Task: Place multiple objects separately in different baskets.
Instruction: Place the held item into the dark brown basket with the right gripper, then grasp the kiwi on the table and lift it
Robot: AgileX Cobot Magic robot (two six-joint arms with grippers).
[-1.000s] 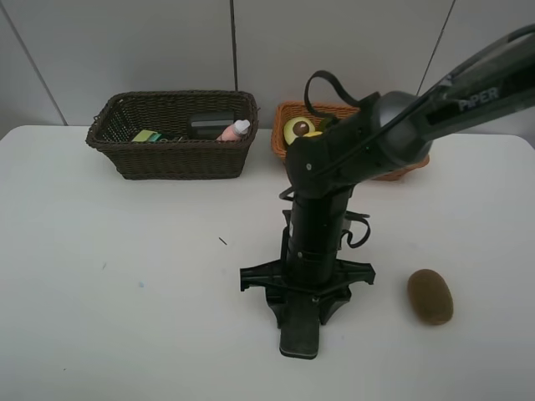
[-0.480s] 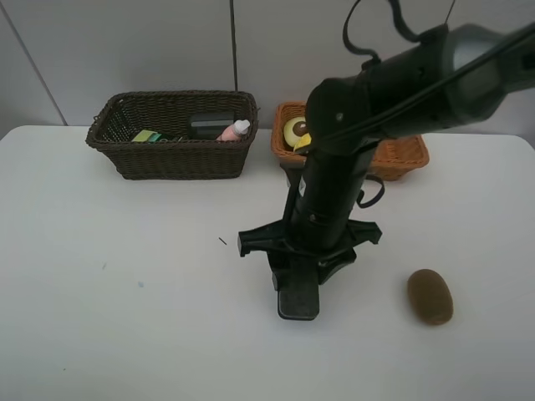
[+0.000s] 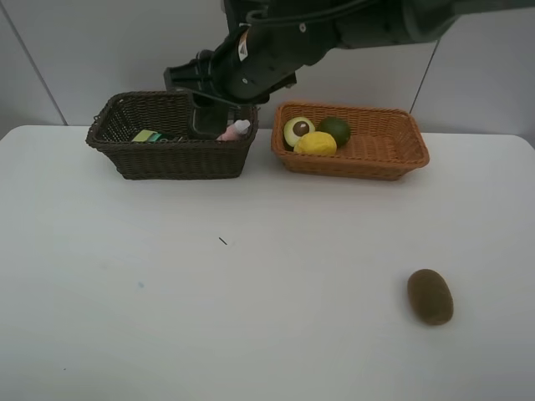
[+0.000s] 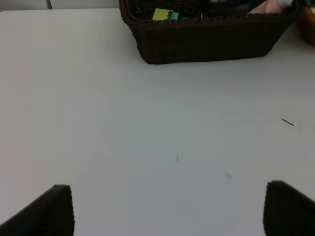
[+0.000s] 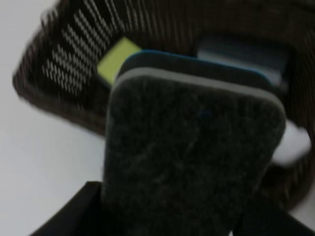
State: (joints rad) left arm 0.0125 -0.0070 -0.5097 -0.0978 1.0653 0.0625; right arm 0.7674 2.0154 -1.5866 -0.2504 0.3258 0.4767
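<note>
My right gripper (image 3: 207, 102) reaches across and is shut on the black eraser block (image 3: 206, 119), holding it over the dark brown basket (image 3: 171, 160). In the right wrist view the block's (image 5: 192, 157) felt face fills the frame above that basket (image 5: 64, 69). The pink white-capped bottle (image 3: 235, 130) and a yellow-green item (image 3: 146, 135) lie inside. The orange-tan basket (image 3: 393, 164) holds the halved avocado (image 3: 297, 130), the lemon (image 3: 315, 144) and the dark green fruit (image 3: 336, 129). The brown kiwi (image 3: 430, 296) lies on the table at front right. My left gripper (image 4: 167, 211) is open and empty.
The white table (image 3: 167, 292) carries a small dark speck (image 3: 222, 241) near its middle. A pale wall stands right behind both baskets. The left wrist view shows the dark basket (image 4: 206, 39) well ahead of the left fingers (image 4: 54, 211).
My right arm has lifted the eraser block off the middle of the table and carried it back and left to above the dark brown basket. The kiwi has not moved.
</note>
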